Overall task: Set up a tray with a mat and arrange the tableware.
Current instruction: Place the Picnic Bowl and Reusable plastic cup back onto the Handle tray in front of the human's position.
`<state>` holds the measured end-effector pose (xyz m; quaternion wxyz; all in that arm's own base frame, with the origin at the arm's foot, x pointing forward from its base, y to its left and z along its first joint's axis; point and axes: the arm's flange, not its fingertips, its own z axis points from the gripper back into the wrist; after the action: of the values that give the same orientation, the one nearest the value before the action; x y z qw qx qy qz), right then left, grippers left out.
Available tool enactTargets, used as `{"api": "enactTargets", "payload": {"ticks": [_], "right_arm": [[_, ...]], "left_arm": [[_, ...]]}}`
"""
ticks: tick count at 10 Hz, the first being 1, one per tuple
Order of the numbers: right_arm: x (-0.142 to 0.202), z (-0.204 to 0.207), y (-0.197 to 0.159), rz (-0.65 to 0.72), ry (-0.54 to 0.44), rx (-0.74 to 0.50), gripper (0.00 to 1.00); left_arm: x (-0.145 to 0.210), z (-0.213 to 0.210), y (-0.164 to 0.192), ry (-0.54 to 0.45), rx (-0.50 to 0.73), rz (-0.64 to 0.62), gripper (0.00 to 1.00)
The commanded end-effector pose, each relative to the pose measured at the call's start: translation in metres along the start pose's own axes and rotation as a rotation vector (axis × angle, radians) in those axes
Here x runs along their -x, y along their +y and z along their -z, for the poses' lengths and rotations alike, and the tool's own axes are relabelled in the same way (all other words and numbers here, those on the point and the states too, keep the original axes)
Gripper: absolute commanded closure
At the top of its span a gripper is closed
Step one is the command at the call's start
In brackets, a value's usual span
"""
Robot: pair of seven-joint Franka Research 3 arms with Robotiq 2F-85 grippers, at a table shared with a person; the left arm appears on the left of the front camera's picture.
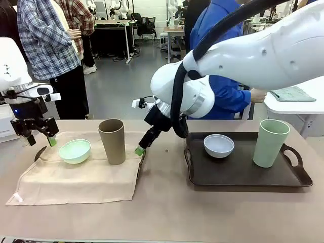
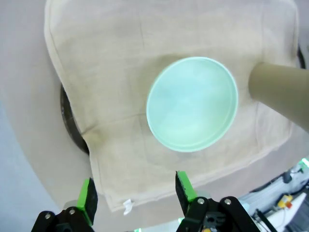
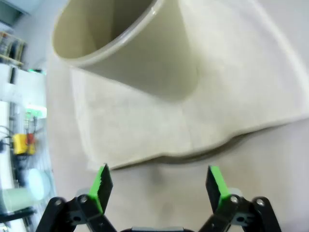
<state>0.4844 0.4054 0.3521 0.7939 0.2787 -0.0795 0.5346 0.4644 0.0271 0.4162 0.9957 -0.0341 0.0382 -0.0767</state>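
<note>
Arranging step: I think the job was partway done. The mat [image 1: 76,177] lay over the left tray [image 1: 39,152], and two dishes stood on it.
Mint bowl [image 1: 75,151]: on the far left part of the mat, right way up, nothing in it.
Brown cup [image 1: 112,140]: upright on the mat, just right of the mint bowl.
Right tray [image 1: 243,179]: dark, with no mat on it. The white bowl [image 1: 218,145] sat at its far left and the green cup [image 1: 270,143] stood at its far right.
Left gripper [image 1: 41,141]: hung above the far left edge of the mat, near the mint bowl. Its fingers were apart and held nothing.
Right gripper [image 1: 142,148]: reached across to the right edge of the mat, near the brown cup. Its fingers were wide apart and held nothing.
Next move: my guess was that the right gripper would go for the mat edge or the brown cup. I could not tell which. It would need to come in slowly so the tall cup did not tip.
Writing: none that I could read. A small white tag [image 1: 17,197] sat at the near left corner of the mat, too small to read.
</note>
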Motion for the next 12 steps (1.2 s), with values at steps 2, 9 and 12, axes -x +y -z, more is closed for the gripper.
{"api": "enactTargets", "payload": {"ticks": [2, 9, 12], "right_arm": [[0.008, -0.081, 0.032, 0.268, 0.068, 0.081, 0.0], [-0.007, -0.198, 0.126, 0.623, 0.374, 0.365, 0.0], [0.015, -0.182, 0.081, 0.642, 0.403, 0.229, 0.0]], "left_arm": [[0.005, -0.043, -0.034, 0.004, -0.08, 0.108, 0.14], [0.017, -0.147, -0.099, -0.073, -0.127, 0.141, 0.14], [0.019, -0.152, -0.1, -0.087, -0.119, 0.164, 0.14]]}}
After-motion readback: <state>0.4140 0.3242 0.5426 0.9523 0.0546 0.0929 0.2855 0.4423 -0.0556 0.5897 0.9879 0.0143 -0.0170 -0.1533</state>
